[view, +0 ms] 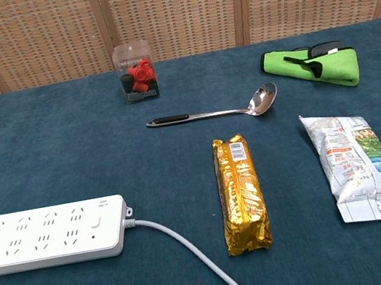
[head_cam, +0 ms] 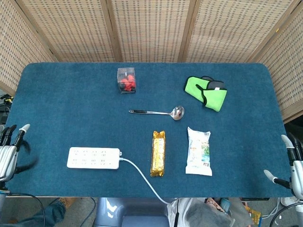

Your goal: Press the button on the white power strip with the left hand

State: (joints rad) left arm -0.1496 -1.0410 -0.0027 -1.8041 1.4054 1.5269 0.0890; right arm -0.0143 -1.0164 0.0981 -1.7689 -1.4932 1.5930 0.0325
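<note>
White power strip (head_cam: 93, 158) lies flat near the tabletop's (head_cam: 71, 104) front left edge; left robot hand (head_cam: 8, 153) hangs well apart beyond the left edge, fingers spread, holding nothing; right robot hand (head_cam: 291, 168) likewise empty.
</note>
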